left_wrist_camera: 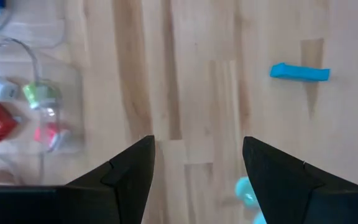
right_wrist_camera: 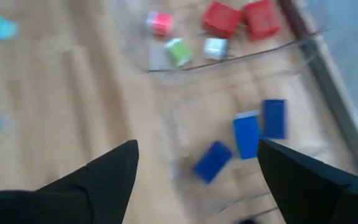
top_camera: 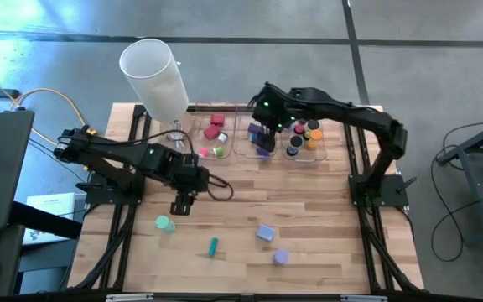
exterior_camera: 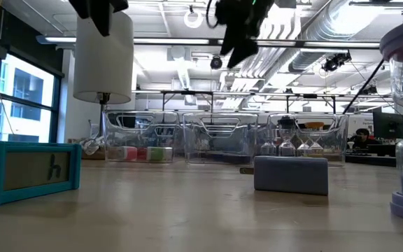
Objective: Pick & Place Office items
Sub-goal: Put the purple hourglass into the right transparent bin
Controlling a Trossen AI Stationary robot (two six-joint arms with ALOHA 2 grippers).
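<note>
**Right arm hangs empty over middle bin**

The right gripper (top_camera: 266, 132) hovers, fingers spread and empty, above blue blocks (right_wrist_camera: 247, 135) in the middle clear bin (top_camera: 243, 149). The left gripper (top_camera: 180, 204), fingers parted and holding nothing, hangs mid-table. A teal stick (top_camera: 213, 246) lies near the front edge. A letter "h" shows on its front.

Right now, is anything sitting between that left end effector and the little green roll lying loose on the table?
Nothing visible. The left end effector, open and empty, hangs just beside the green roll, with only bare table between them. The teal stick lies farther off.
</note>
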